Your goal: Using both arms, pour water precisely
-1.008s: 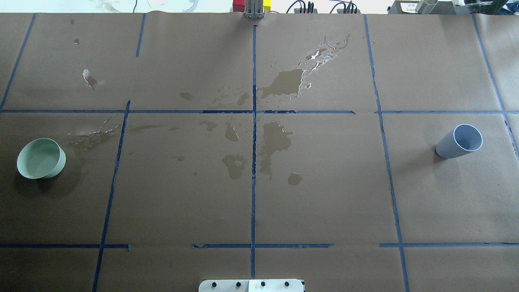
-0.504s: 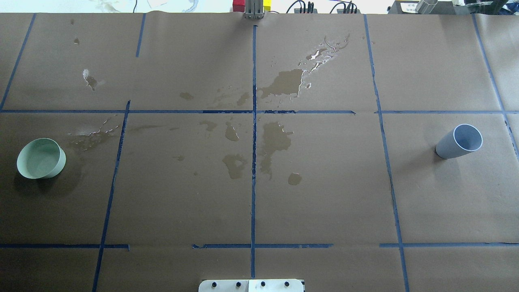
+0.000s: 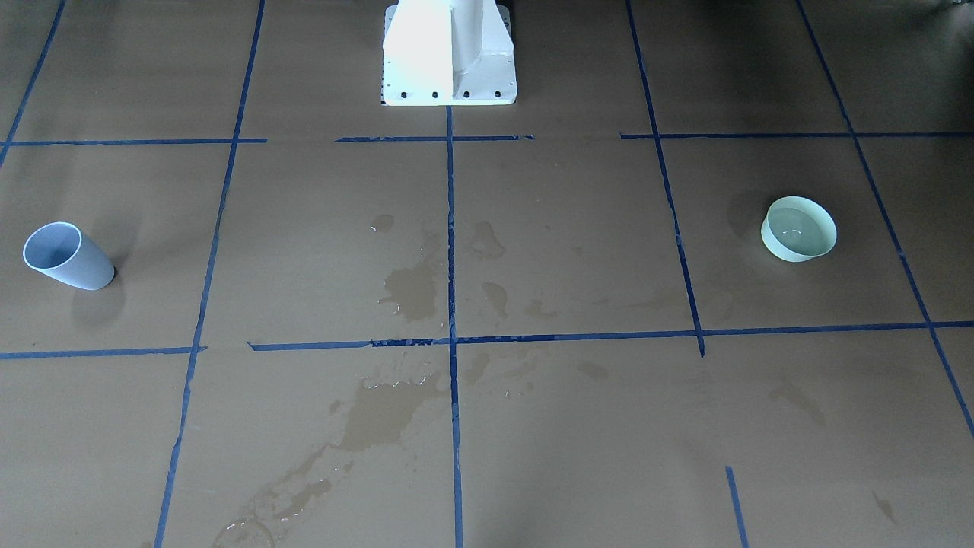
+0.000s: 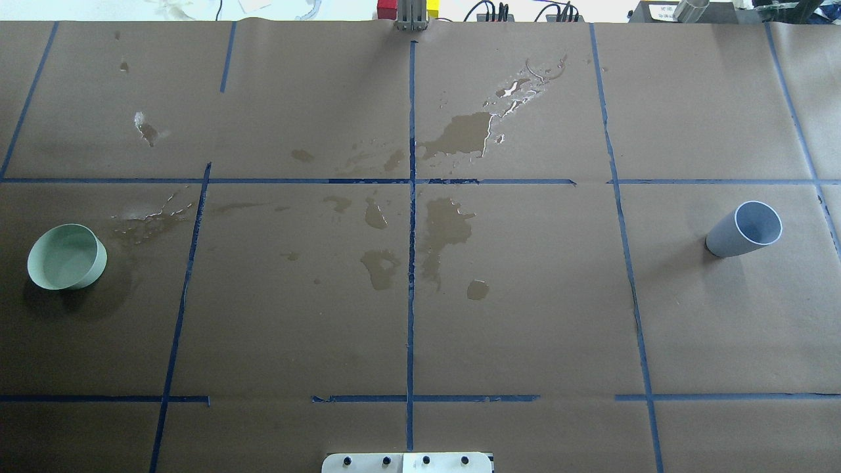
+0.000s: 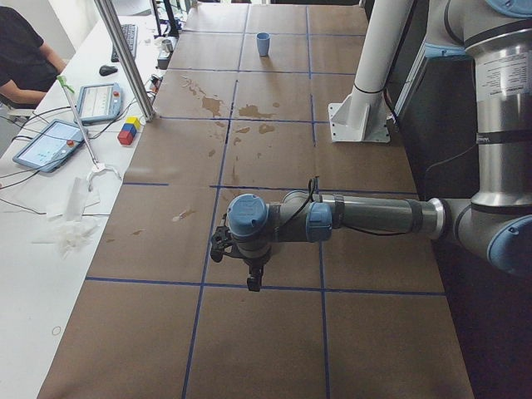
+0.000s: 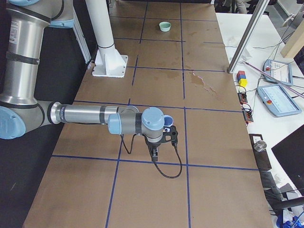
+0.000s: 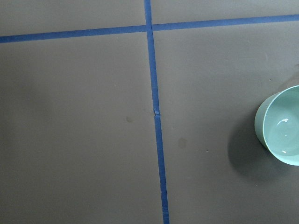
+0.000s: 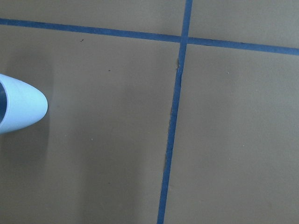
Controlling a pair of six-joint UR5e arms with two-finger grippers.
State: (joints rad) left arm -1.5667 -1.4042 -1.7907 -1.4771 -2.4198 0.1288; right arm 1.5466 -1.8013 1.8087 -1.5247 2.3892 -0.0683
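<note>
A pale green bowl (image 4: pixel 66 256) stands at the table's left; it also shows in the front view (image 3: pixel 798 228) and at the right edge of the left wrist view (image 7: pixel 280 126), with a wet glint inside. A blue-grey cup (image 4: pixel 746 228) stands upright at the table's right and shows at the left edge of the right wrist view (image 8: pixel 18 109). My left gripper (image 5: pixel 251 278) hangs above the table near the bowl's end. My right gripper (image 6: pixel 156 151) hangs close beside the cup (image 6: pixel 167 124). I cannot tell whether either is open or shut. Neither arm shows in the overhead view.
Water puddles (image 4: pixel 447 226) spread over the brown paper around the centre tape cross, with more puddles towards the far side (image 4: pixel 470 131). Blue tape lines grid the table. The white pedestal base (image 3: pixel 449 53) stands at the robot's edge. Tablets and coloured blocks (image 5: pixel 129 130) lie beyond the far edge.
</note>
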